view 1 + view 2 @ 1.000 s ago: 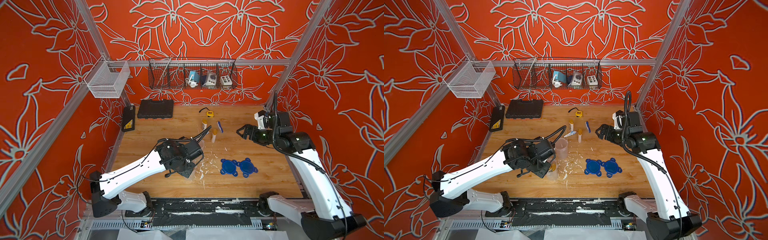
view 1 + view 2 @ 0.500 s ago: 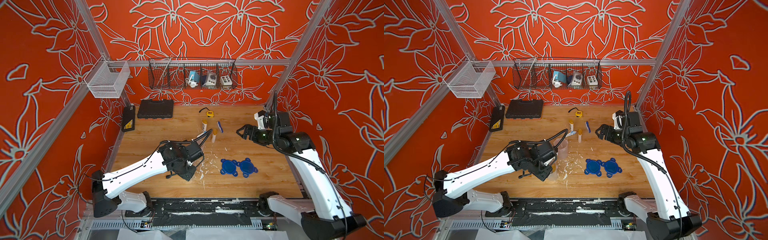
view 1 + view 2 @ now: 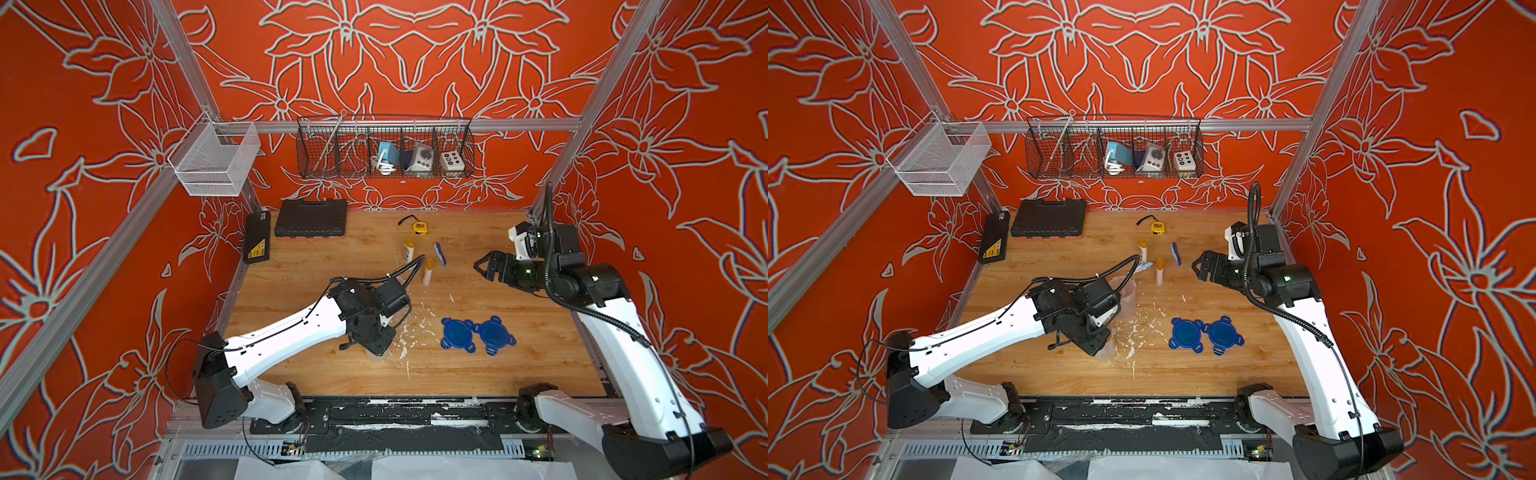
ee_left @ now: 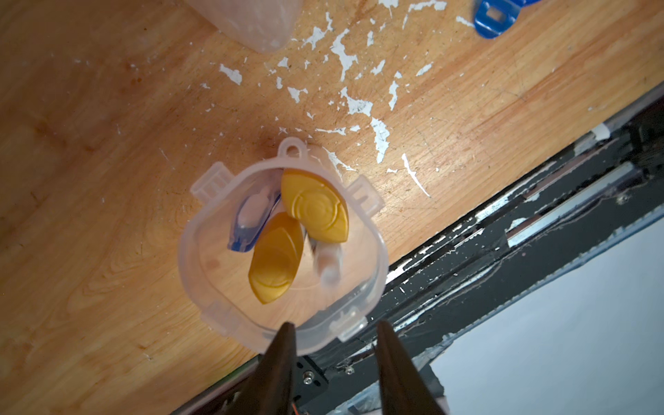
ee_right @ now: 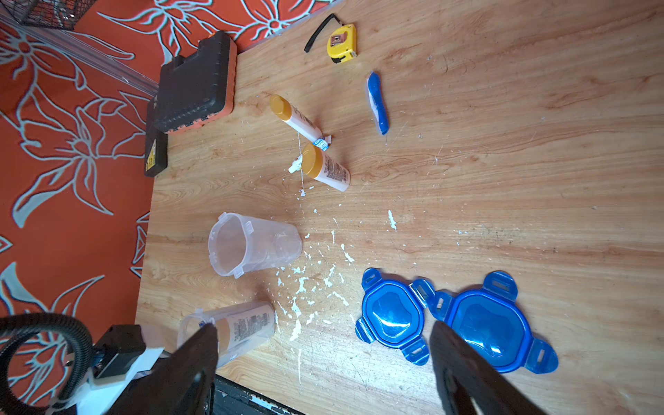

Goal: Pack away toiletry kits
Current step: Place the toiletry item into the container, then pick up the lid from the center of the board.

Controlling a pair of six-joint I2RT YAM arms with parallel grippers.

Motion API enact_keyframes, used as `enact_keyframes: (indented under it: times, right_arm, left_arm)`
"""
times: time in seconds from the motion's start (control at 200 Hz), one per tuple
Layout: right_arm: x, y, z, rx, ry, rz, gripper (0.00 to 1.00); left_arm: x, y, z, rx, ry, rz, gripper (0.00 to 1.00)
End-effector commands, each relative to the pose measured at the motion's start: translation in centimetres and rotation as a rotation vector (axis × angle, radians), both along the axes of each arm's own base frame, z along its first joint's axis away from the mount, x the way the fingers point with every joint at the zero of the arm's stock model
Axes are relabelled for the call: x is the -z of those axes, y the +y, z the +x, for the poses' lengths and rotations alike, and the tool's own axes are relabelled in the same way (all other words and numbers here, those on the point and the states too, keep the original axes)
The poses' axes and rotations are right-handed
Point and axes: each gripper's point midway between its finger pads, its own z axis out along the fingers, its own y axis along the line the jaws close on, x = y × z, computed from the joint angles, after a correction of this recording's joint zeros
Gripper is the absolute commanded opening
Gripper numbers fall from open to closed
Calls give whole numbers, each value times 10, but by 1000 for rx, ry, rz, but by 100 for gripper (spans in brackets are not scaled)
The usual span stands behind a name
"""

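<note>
In the left wrist view a clear cup (image 4: 215,284) stands upright near the table's front edge. It holds two yellow-capped bottles (image 4: 316,210) (image 4: 275,257), a blue toothbrush (image 4: 248,222) and a blurred white tube (image 4: 327,262). My left gripper (image 4: 335,325) hovers over its rim, open and empty. A second, empty cup (image 5: 251,244) stands behind it. Two loose bottles (image 5: 298,120) (image 5: 327,169), a toothpaste tube (image 5: 321,143) and a toothbrush (image 5: 377,102) lie further back. Two blue lids (image 3: 457,332) (image 3: 494,332) lie side by side. My right gripper (image 3: 482,266) hangs open above the table's right side.
A yellow tape measure (image 3: 419,227) and a black tool case (image 3: 311,212) sit at the back. A flat black box (image 3: 257,237) lies by the left wall. A wire basket (image 3: 386,149) and a white mesh basket (image 3: 216,158) hang above. White flecks (image 3: 403,332) dot the wood.
My left gripper has shifted slightly toward the front edge over the filled cup and its jaws now stand apart. The right arm has not moved.
</note>
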Motion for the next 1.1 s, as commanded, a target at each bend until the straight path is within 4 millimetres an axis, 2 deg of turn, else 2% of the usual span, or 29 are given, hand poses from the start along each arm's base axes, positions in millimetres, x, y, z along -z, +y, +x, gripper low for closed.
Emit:
enact_keyframes:
  times: [0.0,0.035,0.16,0.3,0.385,0.42,0.525,0.581,0.686,0.851,0.966,1.096]
  right_arm:
    - [-6,-12,-8,-3,-17,-84,94]
    - [-11,-15,-9,-3,-35,-105,95]
    - [-7,-28,-24,-14,-5,-194,96]
    - [16,-39,-48,-27,80,-255,97]
    - [46,-42,-57,-59,172,-297,98]
    - [66,-44,-59,-75,228,-322,98]
    - [120,-48,-54,-103,370,-384,98]
    - [139,-54,-51,-90,417,-419,98]
    - [155,-53,-46,-83,441,-411,98]
    - [168,-28,-43,-119,491,-326,98]
    - [178,-15,-34,-123,487,-313,98]
    - [188,11,-32,-166,505,-327,98]
  left_arm:
    - [-10,-7,5,1,-17,-39,51]
    - [-13,-8,5,-5,-21,-50,52]
    - [-32,-9,5,-25,-43,-98,54]
    - [-72,-12,7,-40,-112,-215,62]
    - [-98,-20,6,-28,-154,-349,72]
    - [-109,-26,5,-11,-174,-419,74]
    - [-138,-41,0,8,-211,-631,86]
    - [-145,-47,-4,5,-198,-708,91]
    - [-144,-48,-7,-2,-182,-757,95]
    - [-128,-38,-8,-3,-150,-732,98]
    - [-132,-31,-2,-15,-145,-763,98]
    - [-133,-29,6,-19,-155,-777,98]
